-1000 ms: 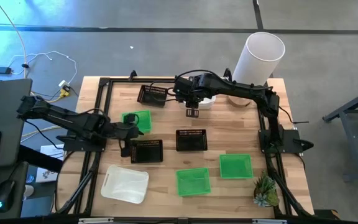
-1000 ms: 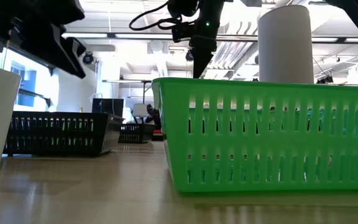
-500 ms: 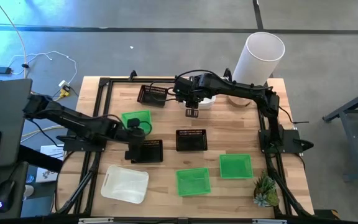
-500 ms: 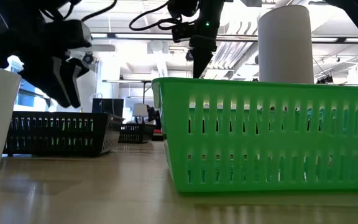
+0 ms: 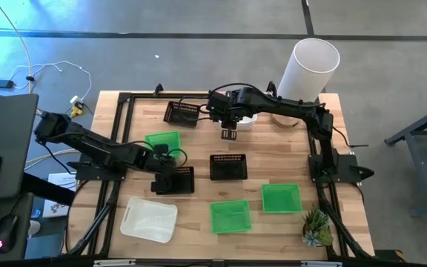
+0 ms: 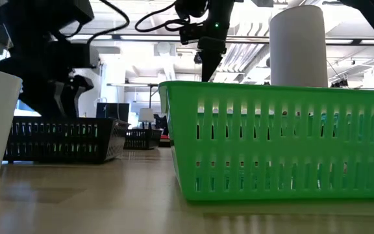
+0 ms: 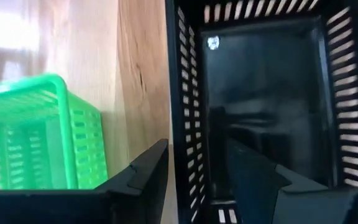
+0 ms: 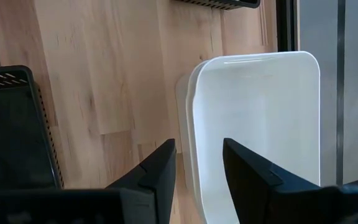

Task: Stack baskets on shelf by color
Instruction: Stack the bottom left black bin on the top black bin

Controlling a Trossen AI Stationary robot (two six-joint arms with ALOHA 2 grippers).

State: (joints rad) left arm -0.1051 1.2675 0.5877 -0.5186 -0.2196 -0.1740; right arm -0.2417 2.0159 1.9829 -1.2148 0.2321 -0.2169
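Note:
My left gripper (image 5: 165, 169) is open and low over the black basket (image 5: 175, 179) near the table's middle. Its fingers stand on either side of that basket's far wall, one inside and one outside. A green basket (image 7: 36, 137) sits just beyond. My right gripper (image 5: 228, 134) is open and hangs high (image 6: 208, 65) over the white baskets (image 8: 253, 124) at the far edge, which sit one nested in the other. Two more black baskets (image 5: 185, 113) (image 5: 228, 167), two more green ones (image 5: 230, 216) (image 5: 282, 198) and another white one (image 5: 149, 219) rest flat on the table.
A tall white cylinder (image 5: 310, 70) stands at the far right corner behind the right arm. A small plant (image 5: 316, 228) sits at the near right corner. A black frame (image 5: 124, 100) runs around the wooden top. Bare wood lies between the middle black baskets and the far edge.
My left gripper has come down onto the black basket, ending with its fingers astride the basket's far wall. The right arm and all baskets have stayed where they were.

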